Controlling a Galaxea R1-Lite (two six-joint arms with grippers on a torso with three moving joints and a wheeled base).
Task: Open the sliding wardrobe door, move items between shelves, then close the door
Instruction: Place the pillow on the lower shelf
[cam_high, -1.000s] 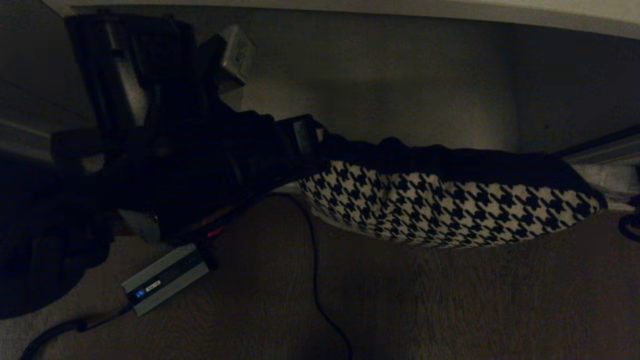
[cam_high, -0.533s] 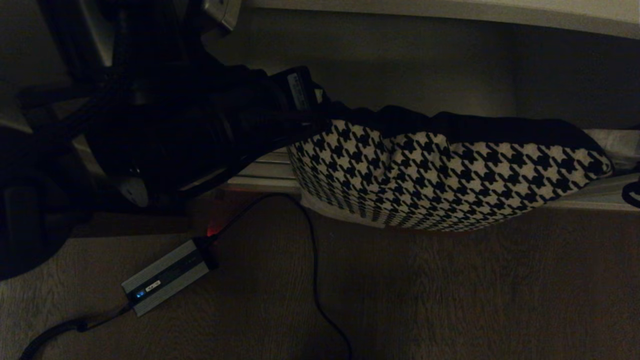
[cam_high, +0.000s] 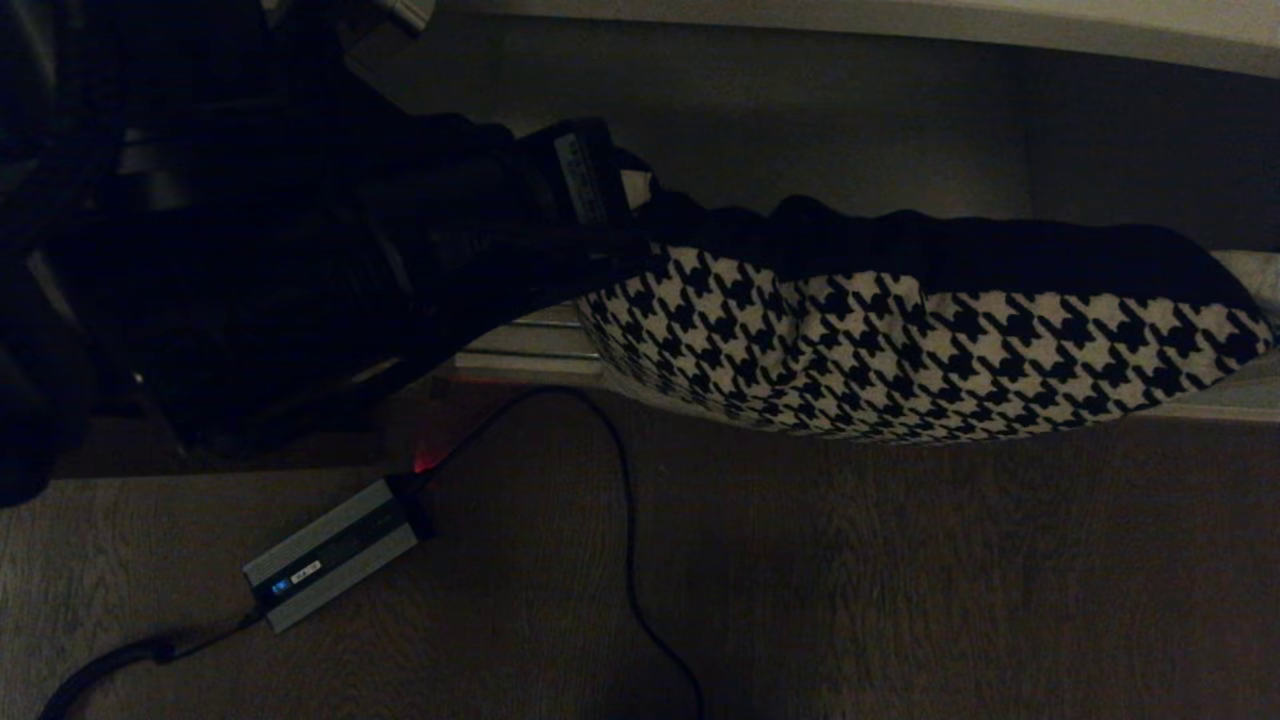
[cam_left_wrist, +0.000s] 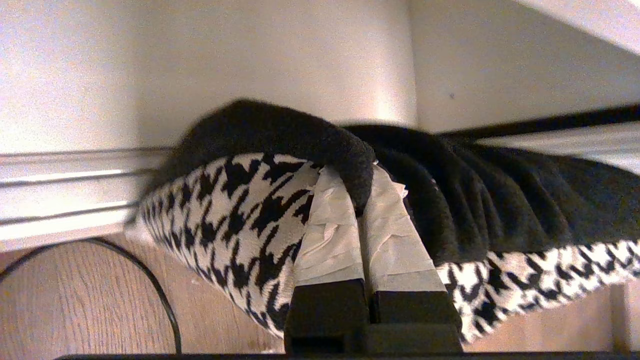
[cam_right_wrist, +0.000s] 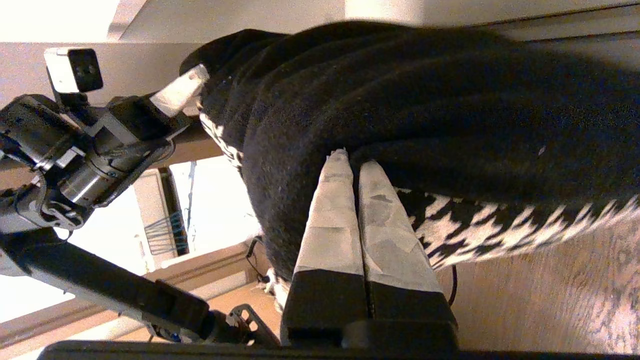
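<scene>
Left hand (cam_left_wrist: 362, 200): taped fingers pressed together, pinching the cushion's (cam_high: 900, 340) left corner. The cushion hangs between both hands, above the floor (cam_high: 800, 580) and the metal door track (cam_high: 520, 345), in front of the wardrobe opening.

Right hand (cam_right_wrist: 350, 165): fingers pressed together on the dark edge at the right corner.

Risks: each pinch takes little fabric, so a corner may slip; uneven lifting could tug it free; the sagging middle may snag a shelf edge.

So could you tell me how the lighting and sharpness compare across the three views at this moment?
Head view: very dark, the left arm a black mass; the cushion pattern and wood floor still read. Left wrist view: bright, grainy, with the left gripper on the cushion's edge. Right wrist view: blown-out glare behind the left arm; the right gripper looks sharp.
</scene>
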